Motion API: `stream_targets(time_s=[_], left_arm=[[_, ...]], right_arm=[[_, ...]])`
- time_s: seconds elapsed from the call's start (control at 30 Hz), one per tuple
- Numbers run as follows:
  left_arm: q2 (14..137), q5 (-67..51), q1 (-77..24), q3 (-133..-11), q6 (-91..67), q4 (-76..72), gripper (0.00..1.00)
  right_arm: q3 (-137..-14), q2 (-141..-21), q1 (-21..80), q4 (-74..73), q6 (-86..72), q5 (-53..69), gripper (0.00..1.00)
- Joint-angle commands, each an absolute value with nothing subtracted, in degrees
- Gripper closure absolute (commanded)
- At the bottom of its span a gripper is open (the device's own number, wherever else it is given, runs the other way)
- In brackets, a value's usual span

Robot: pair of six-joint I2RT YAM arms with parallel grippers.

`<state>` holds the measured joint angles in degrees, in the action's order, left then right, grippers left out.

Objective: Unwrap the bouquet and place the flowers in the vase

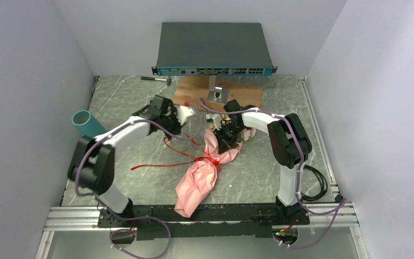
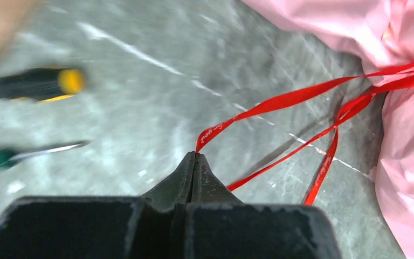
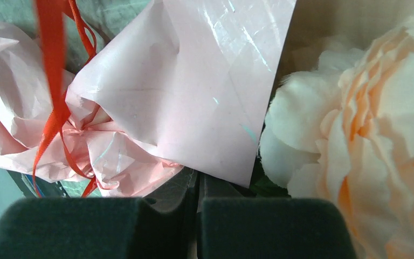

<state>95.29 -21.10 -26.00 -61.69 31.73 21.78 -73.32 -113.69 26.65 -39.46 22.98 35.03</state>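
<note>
Left arm reaches up and across from its base, elbow bent. The left gripper [image 2: 195, 157] sits up-left of the bouquet [image 1: 202, 172], with its fingers squeezed together on the loose end of the red ribbon [image 2: 280, 100], so it's pinching that.

Right arm folds in from the other side. The right gripper [image 3: 197, 183] is tucked in at the bouquet's open top end, fingers pressed together right at the edge of the pink paper. I honestly can't tell if any paper is caught in there. The flowers [image 3: 366, 140] are just beside it, with one big peach bloom filling the right side of that wrist view.

The bouquet lies flat on the grey marble-look table [image 1: 259, 167], ribbon knotted round its middle, with plain pale walls [image 1: 32, 81] around.

The teal vase [image 1: 86, 124] is well off to the bouquet's left, by the wall. Behind the bouquet there's a wooden board [image 1: 237, 93], a hammer [image 1: 159, 79] and a network switch [image 1: 213, 46] on a stand. A blurry screwdriver [image 2: 38, 83] lies beyond the ribbon end.
</note>
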Motion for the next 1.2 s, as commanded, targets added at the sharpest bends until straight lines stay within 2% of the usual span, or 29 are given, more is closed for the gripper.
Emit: stream_targets(time_s=[0.0,0.3,0.5,0.77,1.03,1.17], left_arm=[[82.2,-26.1,-22.1,-62.9,23.5,21.4,1.0],[74.0,-31.5,-19.7,-69.9,10.5,18.5,1.0],[74.8,-26.7,-18.3,-77.7,4.8,15.8,1.0],[78.6,-28.3,-15.1,-89.3,0.4,13.8,1.0],[79.8,-29.0,-14.7,-92.3,0.6,13.2,1.0],[78.0,-27.9,-14.1,-89.2,2.1,15.4,1.0]], right_arm=[[-70.9,-119.1,26.9,-36.2,26.1,26.0,1.0],[-70.8,-118.7,27.0,-36.2,26.3,26.4,1.0],[-70.7,-118.7,26.9,-36.2,26.3,26.5,1.0],[-70.3,-118.4,26.9,-35.8,26.3,26.5,1.0],[-70.4,-118.5,27.0,-35.9,26.3,26.5,1.0],[-70.5,-118.5,27.0,-35.9,26.3,26.5,1.0]])
